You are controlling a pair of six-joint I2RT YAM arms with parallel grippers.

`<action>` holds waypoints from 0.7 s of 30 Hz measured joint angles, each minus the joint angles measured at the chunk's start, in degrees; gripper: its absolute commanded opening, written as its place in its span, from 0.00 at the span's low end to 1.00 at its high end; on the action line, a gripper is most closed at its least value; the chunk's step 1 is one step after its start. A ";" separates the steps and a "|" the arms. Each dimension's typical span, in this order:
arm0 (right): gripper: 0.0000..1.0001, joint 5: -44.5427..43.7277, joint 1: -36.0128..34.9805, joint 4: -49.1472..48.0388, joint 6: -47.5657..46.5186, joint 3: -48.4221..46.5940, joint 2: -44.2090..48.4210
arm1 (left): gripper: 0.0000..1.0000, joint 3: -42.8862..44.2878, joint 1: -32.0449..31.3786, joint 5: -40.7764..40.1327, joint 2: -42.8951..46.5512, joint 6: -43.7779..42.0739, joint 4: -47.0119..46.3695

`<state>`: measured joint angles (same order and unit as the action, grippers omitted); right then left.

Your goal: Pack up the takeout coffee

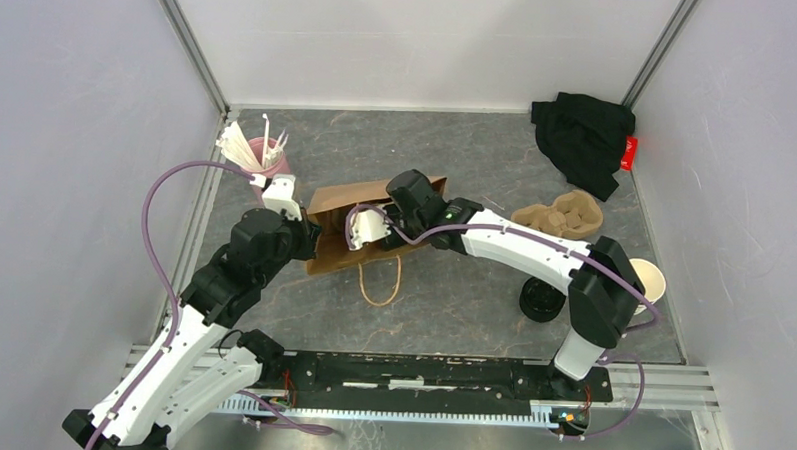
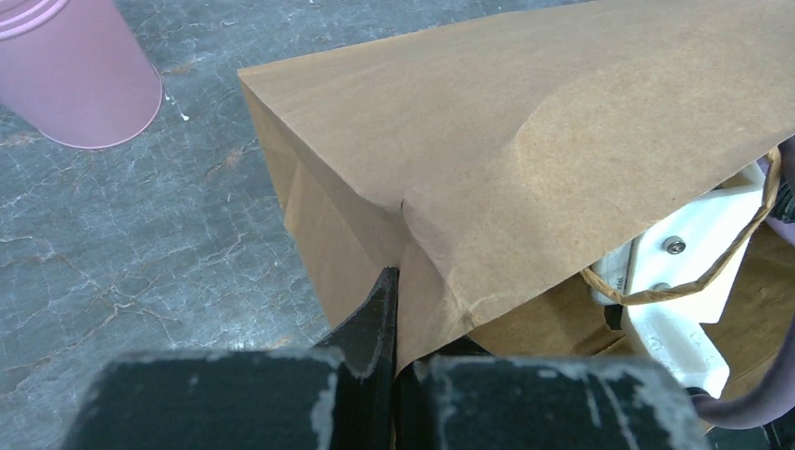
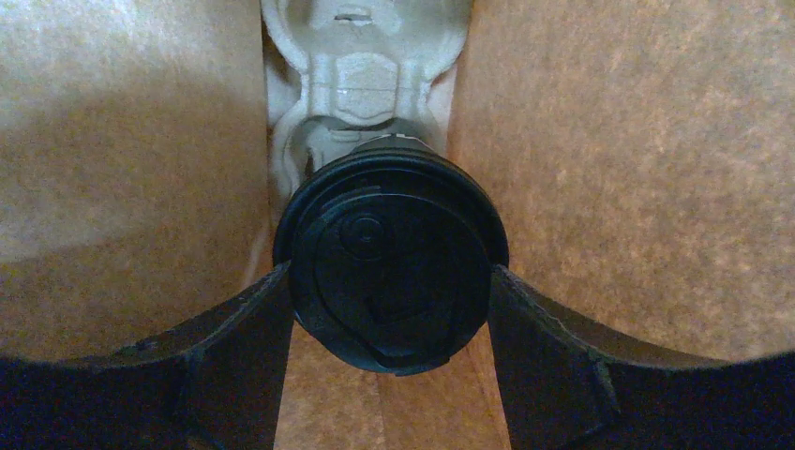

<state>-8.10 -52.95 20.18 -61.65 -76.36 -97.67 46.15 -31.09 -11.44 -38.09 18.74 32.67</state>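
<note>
A brown paper bag [image 1: 340, 198] lies on its side mid-table, its mouth facing the near side. My left gripper [image 2: 398, 309] is shut on a fold of the bag's edge [image 2: 487, 187] and holds it; in the top view it sits at the bag's left end [image 1: 304, 237]. My right gripper [image 3: 389, 295] reaches inside the bag. Its fingers [image 3: 234, 328] press both sides of the takeout coffee [image 3: 389, 262], a dark cup with a round black dome lid facing the camera. A pale pulp carrier [image 3: 361, 75] lies behind the cup inside the bag. The top view hides the cup.
A pink cup [image 1: 262, 158] of white utensils stands left of the bag. A pulp tray [image 1: 560, 216], a black cloth [image 1: 583, 136], lidless cream-rimmed cups [image 1: 648, 279] and a stack of black lids [image 1: 542, 300] are on the right. The bag's twine handle [image 1: 380, 284] lies toward me.
</note>
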 measured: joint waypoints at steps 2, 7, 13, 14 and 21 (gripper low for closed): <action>0.00 0.55 0.20 0.02 -0.13 -0.02 -0.07 | 0.02 0.07 0.00 0.02 0.00 0.00 0.02; 0.00 1.95 0.42 0.00 0.13 -0.07 -0.07 | 0.02 0.09 0.00 0.02 0.00 0.00 0.02; 0.00 3.93 1.11 -0.92 1.09 -0.07 -0.48 | 0.02 0.31 0.00 0.02 -0.17 0.00 0.22; 0.00 4.33 1.29 -1.22 1.31 -0.09 -0.79 | 0.02 0.46 0.00 0.02 -0.20 0.00 0.31; 0.00 7.10 2.25 -1.22 1.90 -2.23 -4.04 | 0.02 1.55 0.00 -0.04 -1.11 0.00 1.31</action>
<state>-0.99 -50.70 18.96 -59.75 -78.59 -101.71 47.70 -31.09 -11.49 -39.20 18.74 33.98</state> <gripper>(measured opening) 0.741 0.028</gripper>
